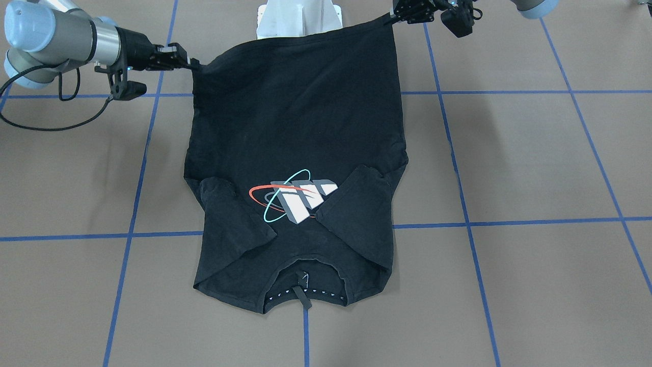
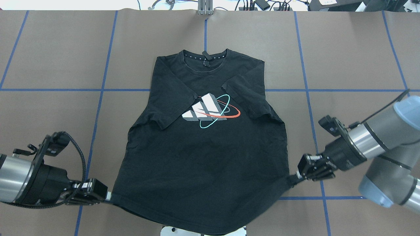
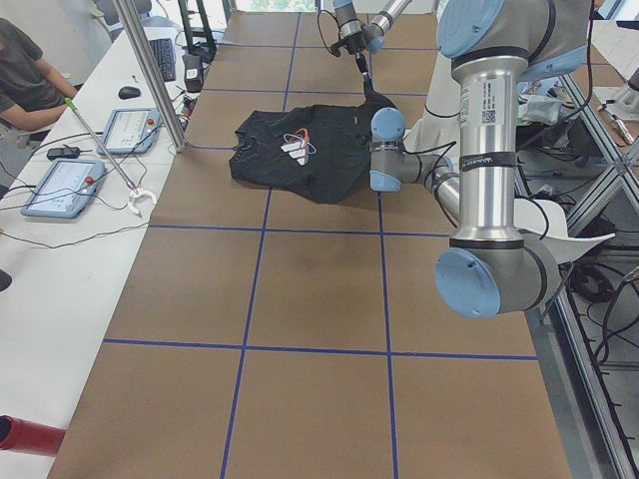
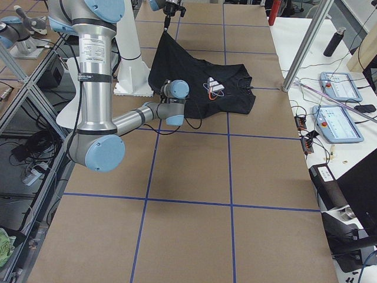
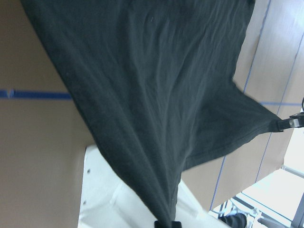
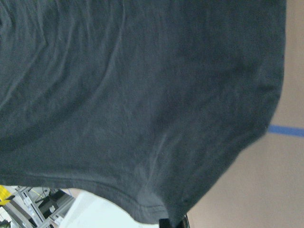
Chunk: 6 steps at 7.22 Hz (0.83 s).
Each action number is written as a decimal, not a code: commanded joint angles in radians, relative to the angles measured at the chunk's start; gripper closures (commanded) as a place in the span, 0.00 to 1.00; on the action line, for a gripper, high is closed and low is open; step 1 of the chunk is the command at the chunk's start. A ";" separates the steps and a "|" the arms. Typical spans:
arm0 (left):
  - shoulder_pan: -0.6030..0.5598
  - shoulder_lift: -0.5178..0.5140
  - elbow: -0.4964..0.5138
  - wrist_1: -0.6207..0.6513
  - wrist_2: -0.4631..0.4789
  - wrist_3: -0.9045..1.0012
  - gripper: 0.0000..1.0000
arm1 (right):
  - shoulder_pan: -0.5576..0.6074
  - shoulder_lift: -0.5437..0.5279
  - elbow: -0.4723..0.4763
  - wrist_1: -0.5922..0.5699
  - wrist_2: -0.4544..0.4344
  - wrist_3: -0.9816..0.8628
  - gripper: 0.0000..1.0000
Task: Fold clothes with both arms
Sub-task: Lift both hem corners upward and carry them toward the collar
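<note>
The black T-shirt lies face up in the middle of the brown table, sleeves folded in onto its front, its bottom edge over the white base. The left gripper and the right gripper each pinch one bottom corner tight and hold it up. The left arm and the right arm reach in from each side.

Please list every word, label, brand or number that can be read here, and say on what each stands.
No text can be read for certain.
T-shirt graphic: striped blocks and ellipses only, no words.
Collar: white marks, too small to read.
Left arm: printed band, too small to read.
Right arm: lettering, blurred.
Teach pendant screens: too small to read.
</note>
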<state>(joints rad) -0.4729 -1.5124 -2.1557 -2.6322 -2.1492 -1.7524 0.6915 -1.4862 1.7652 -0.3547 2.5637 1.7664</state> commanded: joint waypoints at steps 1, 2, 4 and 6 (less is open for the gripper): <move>-0.085 -0.119 0.109 0.003 0.009 -0.007 1.00 | 0.115 0.104 -0.108 0.005 -0.016 -0.005 1.00; -0.152 -0.155 0.146 0.009 0.003 0.001 1.00 | 0.138 0.130 -0.125 -0.003 -0.058 -0.007 1.00; -0.272 -0.179 0.206 0.012 0.005 0.004 1.00 | 0.193 0.138 -0.145 -0.007 -0.132 -0.007 1.00; -0.346 -0.218 0.295 0.012 0.006 0.011 1.00 | 0.272 0.139 -0.180 -0.007 -0.144 -0.011 1.00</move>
<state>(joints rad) -0.7799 -1.7032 -1.9115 -2.6210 -2.1479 -1.7437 0.9207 -1.3486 1.6016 -0.3603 2.4335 1.7583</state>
